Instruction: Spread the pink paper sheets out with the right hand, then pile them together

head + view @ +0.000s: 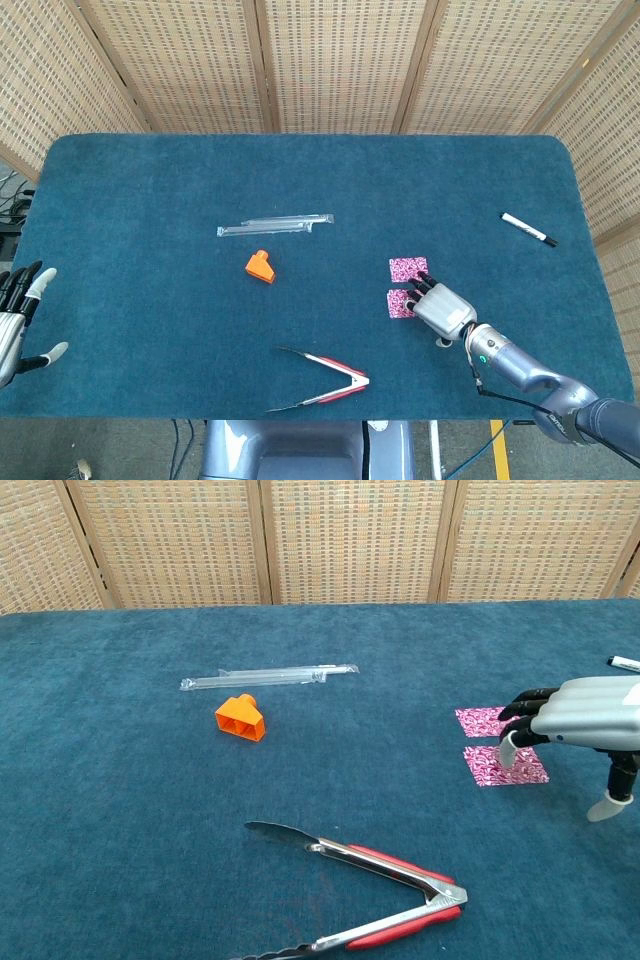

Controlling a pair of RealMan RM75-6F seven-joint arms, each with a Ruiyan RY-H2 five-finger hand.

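Two pink patterned paper sheets lie apart on the blue cloth: the far sheet (406,268) (484,721) and the near sheet (399,304) (505,766). My right hand (438,306) (575,715) hovers palm down over them, fingers stretched toward the left, a fingertip (508,748) touching or just above the near sheet. It holds nothing. My left hand (20,318) hangs open in the air by the table's left edge, fingers spread, seen only in the head view.
An orange plastic piece (261,266) (240,718) and a clear long wrapper (275,225) (268,676) lie left of centre. Red-handled tongs (325,385) (370,890) lie near the front edge. A black-and-white marker (527,229) sits at the right.
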